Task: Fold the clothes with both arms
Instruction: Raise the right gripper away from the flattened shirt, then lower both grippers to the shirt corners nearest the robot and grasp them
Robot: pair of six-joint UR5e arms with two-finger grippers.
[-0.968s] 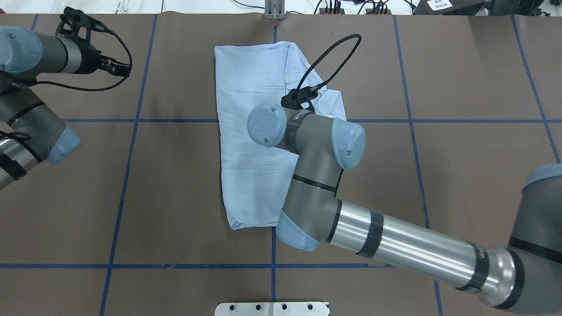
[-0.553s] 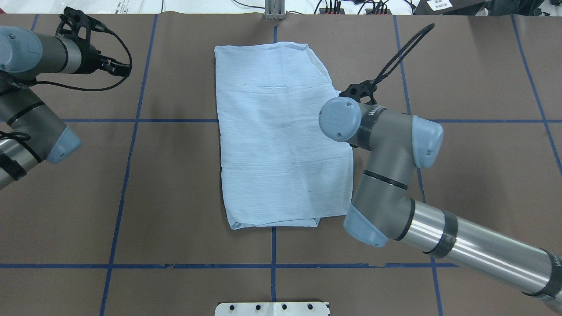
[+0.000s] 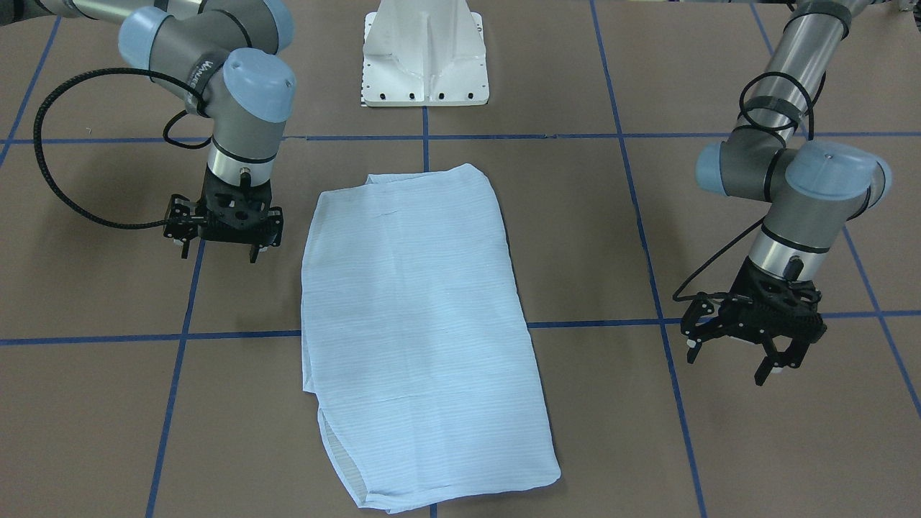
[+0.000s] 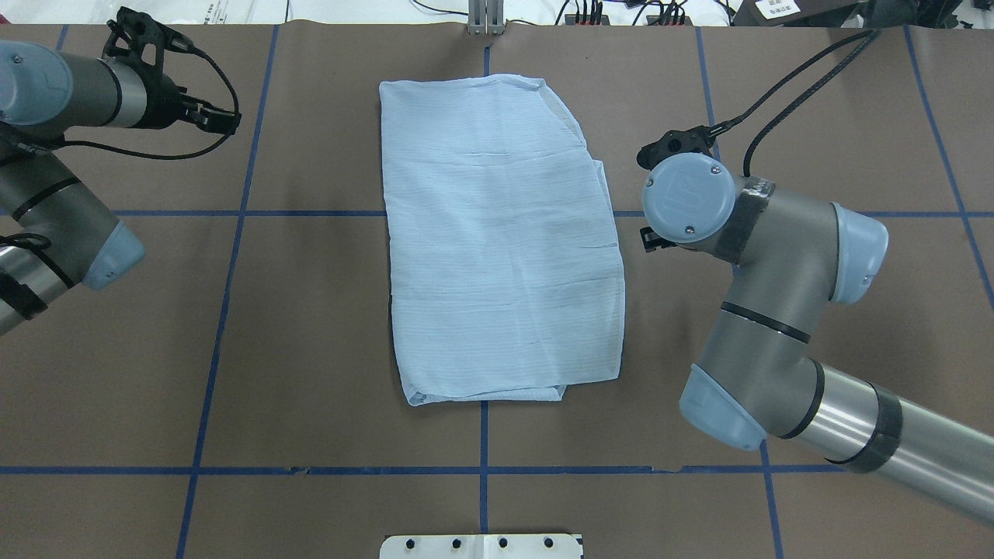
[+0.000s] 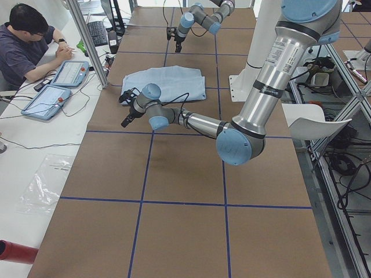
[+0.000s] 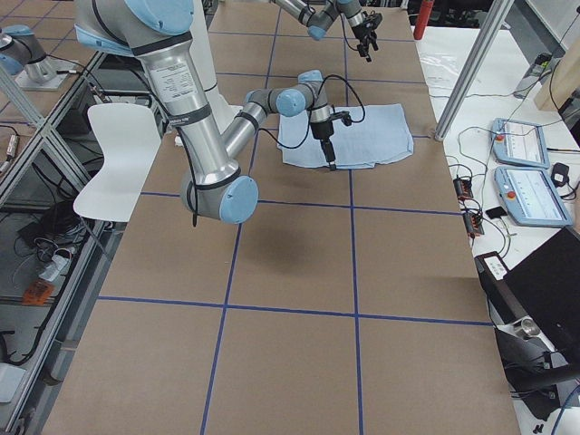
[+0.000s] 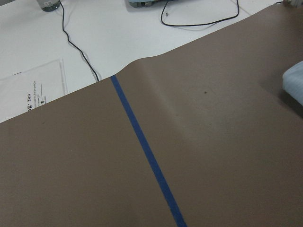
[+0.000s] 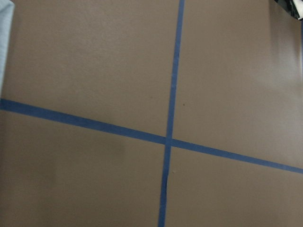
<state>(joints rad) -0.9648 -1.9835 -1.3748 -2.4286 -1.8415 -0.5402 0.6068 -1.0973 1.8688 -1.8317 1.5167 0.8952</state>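
Right arm [image 4: 776, 256]: a second ago it reaches across the middle of the cloth. Now it has swung off to the cloth's right side and no longer covers any of it.
Right gripper [image 3: 219, 252]: fingers apart with nothing between them, hanging over bare table [image 4: 311, 310] just beside the long edge.
Left gripper [image 3: 734, 360]: fingers spread and empty, well apart from the cloth on the opposite side. It has hardly moved in that second.
Cloth [image 4: 501, 241]: it lies flat in the middle of the table as one long rectangle. The flap that was bunched at its far right corner a second ago is now laid down, with only a thin under-layer showing along that edge.
Meaning: you can treat the lengthwise fold as placed and released.
Next: probably a crosswise fold, each arm taking a corner of one short end.
Watch: the thin stacked layers may slide when lifted.
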